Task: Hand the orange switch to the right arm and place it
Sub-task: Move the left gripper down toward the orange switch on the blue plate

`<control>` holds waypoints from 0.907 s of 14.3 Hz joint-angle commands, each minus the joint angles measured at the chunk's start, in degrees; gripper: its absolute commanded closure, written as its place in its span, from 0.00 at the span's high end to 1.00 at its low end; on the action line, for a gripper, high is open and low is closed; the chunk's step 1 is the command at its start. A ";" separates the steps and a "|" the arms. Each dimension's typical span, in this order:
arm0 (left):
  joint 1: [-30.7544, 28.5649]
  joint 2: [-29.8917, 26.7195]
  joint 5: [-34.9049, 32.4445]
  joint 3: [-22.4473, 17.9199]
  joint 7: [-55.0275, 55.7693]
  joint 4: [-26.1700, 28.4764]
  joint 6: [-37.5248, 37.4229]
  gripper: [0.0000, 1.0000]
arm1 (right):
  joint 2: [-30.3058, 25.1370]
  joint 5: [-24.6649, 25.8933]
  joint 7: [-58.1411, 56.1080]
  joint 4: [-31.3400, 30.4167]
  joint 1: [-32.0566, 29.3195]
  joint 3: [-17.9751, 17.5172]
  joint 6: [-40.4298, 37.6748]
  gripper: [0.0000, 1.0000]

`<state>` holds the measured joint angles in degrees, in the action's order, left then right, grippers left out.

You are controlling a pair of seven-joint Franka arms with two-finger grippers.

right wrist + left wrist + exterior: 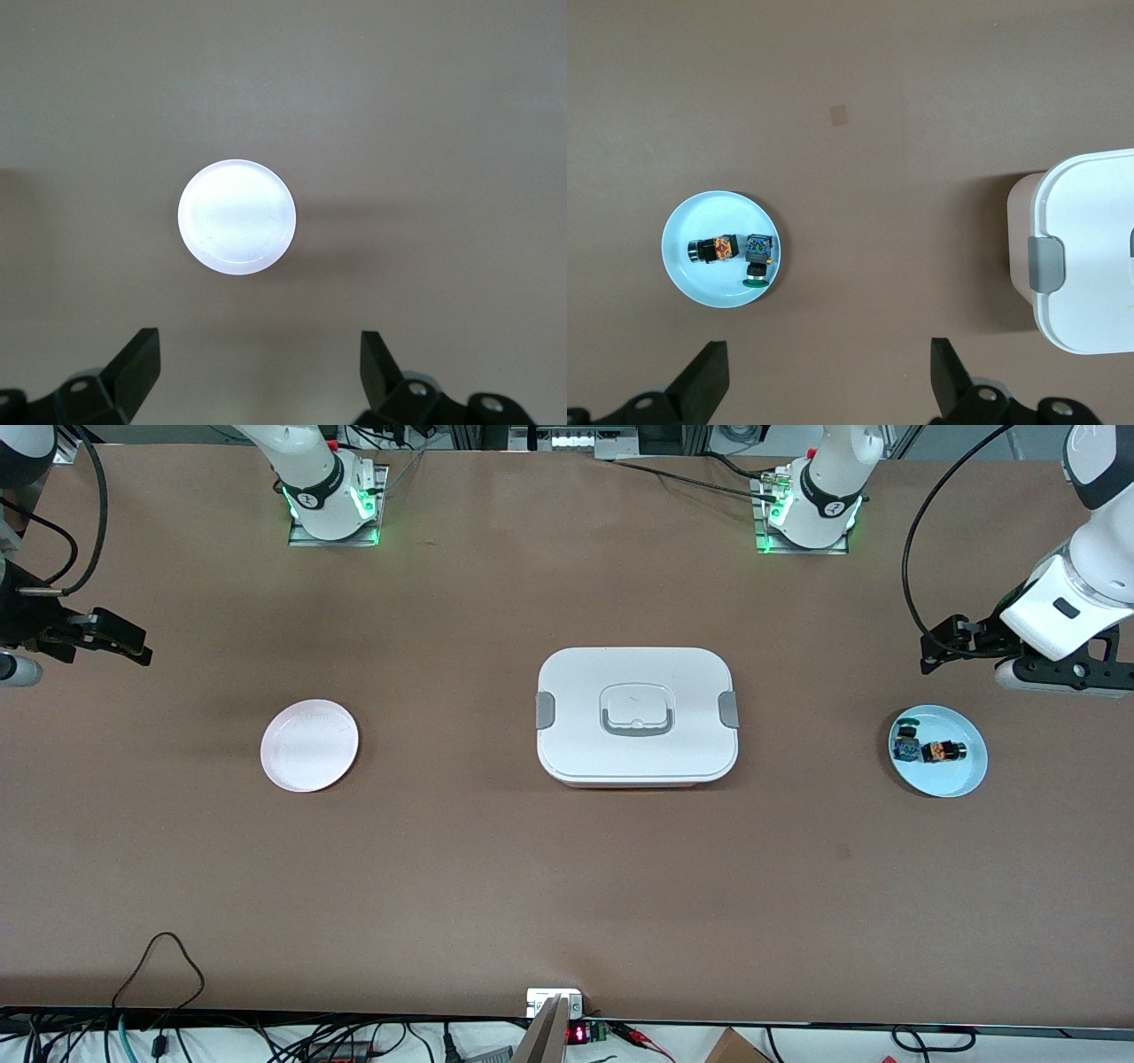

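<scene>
The orange switch (941, 751) lay on the blue plate (964, 779), just beside the blue-green switch (906, 742). Both the left gripper (941, 646) and the waiting right gripper (124, 642) had jaws spread wide; the left would do best to descend squarely over the orange one alone.

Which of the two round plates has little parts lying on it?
The light blue plate at the left arm's end of the table: it holds the orange switch and a blue-green switch. The pink plate holds nothing.

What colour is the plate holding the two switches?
Light blue. The plate shows best in the left wrist view, with the orange switch on it.
</scene>
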<state>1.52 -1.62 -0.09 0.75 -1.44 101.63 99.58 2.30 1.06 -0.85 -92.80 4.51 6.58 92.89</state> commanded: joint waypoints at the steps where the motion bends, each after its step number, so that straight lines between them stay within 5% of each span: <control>1: -0.29 0.83 -1.14 0.39 -0.58 -1.79 -0.97 1.00 | -1.33 0.35 -0.64 -0.98 0.15 0.10 -0.43 1.00; 13: -0.29 2.76 -1.14 0.39 0.21 -4.51 -3.24 1.00 | -1.24 0.35 -0.55 -0.98 0.15 0.19 -0.43 1.00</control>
<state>1.51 0.21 -0.09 0.75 -1.38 99.06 98.86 2.30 1.06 -0.86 -92.81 4.50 6.58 92.87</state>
